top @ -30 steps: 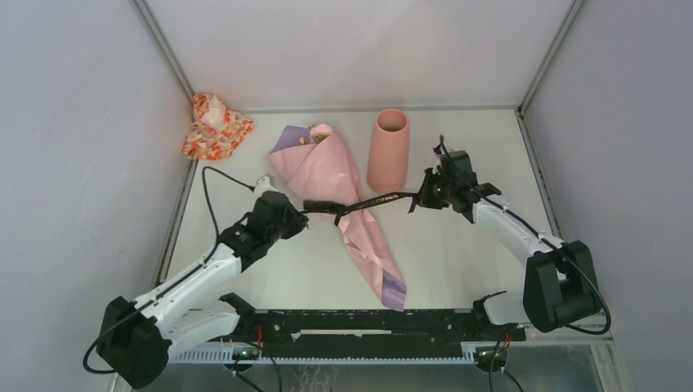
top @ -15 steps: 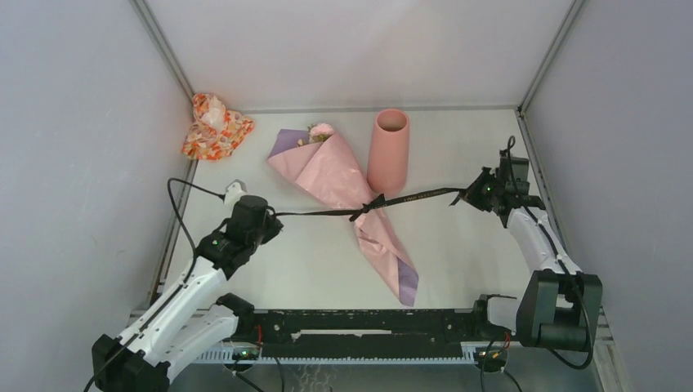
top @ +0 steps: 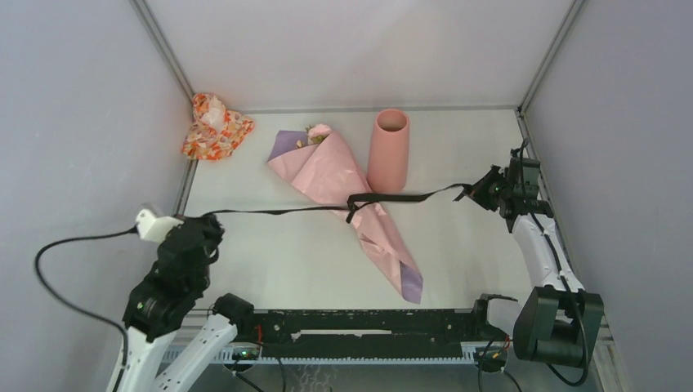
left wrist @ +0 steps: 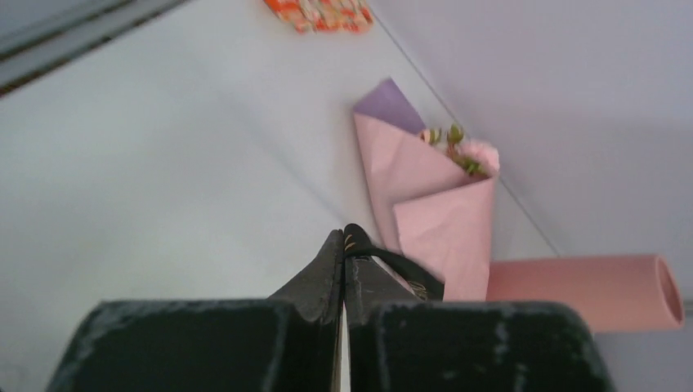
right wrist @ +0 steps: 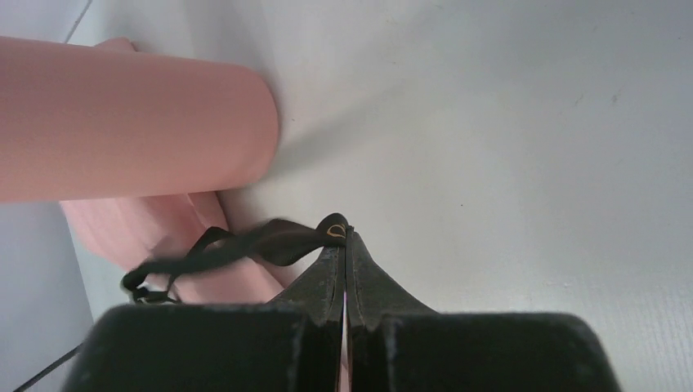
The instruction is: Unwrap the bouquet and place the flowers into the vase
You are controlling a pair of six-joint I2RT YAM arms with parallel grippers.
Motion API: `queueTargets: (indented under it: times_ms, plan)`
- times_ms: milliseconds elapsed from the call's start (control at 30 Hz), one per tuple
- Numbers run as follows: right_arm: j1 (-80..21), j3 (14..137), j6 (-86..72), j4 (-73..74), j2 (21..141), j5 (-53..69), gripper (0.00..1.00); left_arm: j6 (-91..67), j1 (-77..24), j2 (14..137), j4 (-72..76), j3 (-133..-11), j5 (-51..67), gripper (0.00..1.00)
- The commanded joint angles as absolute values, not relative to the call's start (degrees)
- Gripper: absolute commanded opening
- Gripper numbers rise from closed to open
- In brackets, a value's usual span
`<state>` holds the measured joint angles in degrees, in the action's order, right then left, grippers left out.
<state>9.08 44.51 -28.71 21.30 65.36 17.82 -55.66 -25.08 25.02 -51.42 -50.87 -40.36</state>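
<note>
The overhead view faces down on the table [top: 278,261]; both close wrist views share the vase [top: 389,155].

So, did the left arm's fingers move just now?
Yes. The left fingers pulled back toward the near-left corner, farther from the vase, still pinching the ribbon.

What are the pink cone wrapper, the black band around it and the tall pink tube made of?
Pink cone wrapper: probably matte paper, judging by its sharp creases. Black band: thin flat ribbon, likely fabric, with small gold marks. Tall salmon-pink vase: smooth and matte; ceramic or plastic, cannot tell.
</note>
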Motion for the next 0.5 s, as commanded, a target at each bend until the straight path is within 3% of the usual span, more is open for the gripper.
queueTargets:
  times_ms: [0,333,467]
  plan:
    - [9.8,44.7,-29.6,21.2,63.8,18.5,0.0,-57.5,-24.5,22.1,-60.5,-54.6,-52.3,0.03]
    - [10.3,44.7,-29.4,22.2,62.3,18.4,0.0,-63.1,-24.6,20.1,-71.0,-57.9,-60.5,0.05]
    - [10.3,44.7,-28.9,21.9,61.7,19.1,0.0,-56.3,-24.6,19.4,-64.1,-56.6,-56.0,0.22]
